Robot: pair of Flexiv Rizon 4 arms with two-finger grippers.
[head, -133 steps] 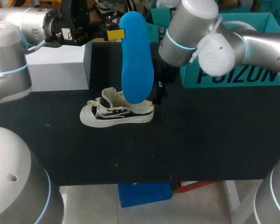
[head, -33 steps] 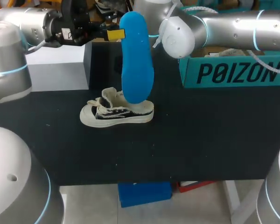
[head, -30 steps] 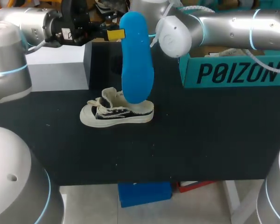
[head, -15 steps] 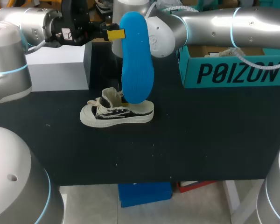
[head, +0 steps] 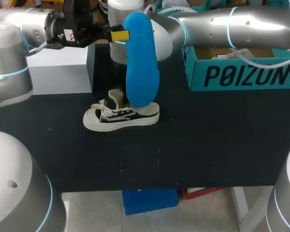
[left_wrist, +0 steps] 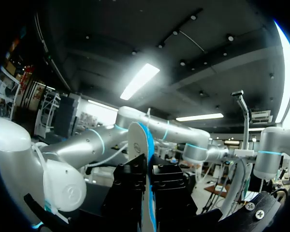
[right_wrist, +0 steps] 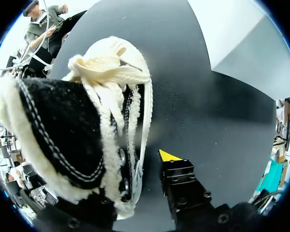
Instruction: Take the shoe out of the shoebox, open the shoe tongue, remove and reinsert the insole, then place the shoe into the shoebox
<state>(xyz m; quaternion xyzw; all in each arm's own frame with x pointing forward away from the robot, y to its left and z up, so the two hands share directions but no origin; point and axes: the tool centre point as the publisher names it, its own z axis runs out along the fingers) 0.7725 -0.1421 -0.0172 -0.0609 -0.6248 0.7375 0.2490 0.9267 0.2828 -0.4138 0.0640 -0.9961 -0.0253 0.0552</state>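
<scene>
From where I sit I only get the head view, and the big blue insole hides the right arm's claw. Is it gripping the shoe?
Observer: No. Its wrist view shows the right claw open beside the shoe, at the laces. Bare table shows between its yellow fingertip and them.
Operator: Is the insole truly pinched?
Observer: Yes. The left wrist view shows the insole edge-on, squeezed between both fingers of the left claw.
</scene>
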